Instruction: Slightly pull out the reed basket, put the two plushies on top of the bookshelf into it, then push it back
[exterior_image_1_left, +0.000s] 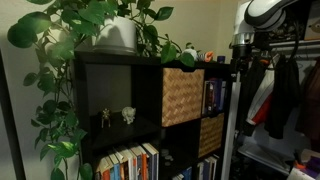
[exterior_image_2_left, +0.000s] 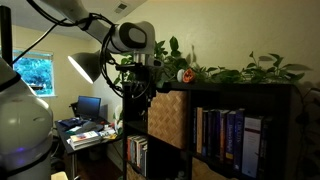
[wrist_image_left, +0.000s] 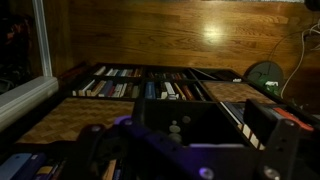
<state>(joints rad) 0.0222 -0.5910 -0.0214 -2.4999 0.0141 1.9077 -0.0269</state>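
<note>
The black bookshelf (exterior_image_1_left: 120, 100) carries a light tan reed basket (exterior_image_1_left: 182, 96) in an upper cubby; the basket also shows in an exterior view (exterior_image_2_left: 168, 118). The basket's front juts a little past the shelf face. On the shelf top a white plushie (exterior_image_1_left: 188, 54) sits beside a reddish-orange plushie (exterior_image_1_left: 209, 57), which also shows in an exterior view (exterior_image_2_left: 186, 75). My gripper (exterior_image_1_left: 243, 58) hangs in front of the shelf's middle near top height, apart from both plushies. In the wrist view the gripper (wrist_image_left: 195, 130) is open and empty, looking down the shelf front at a tan woven surface (wrist_image_left: 65, 118).
A large leafy plant in a white pot (exterior_image_1_left: 115, 35) fills the shelf top beside the plushies. A smaller, darker basket (exterior_image_1_left: 210, 135) sits one row lower. Two pale figurines (exterior_image_1_left: 117, 117) stand in a cubby. Clothes on a rack (exterior_image_1_left: 285, 95) hang close to the arm. A desk with a monitor (exterior_image_2_left: 88, 108) stands behind.
</note>
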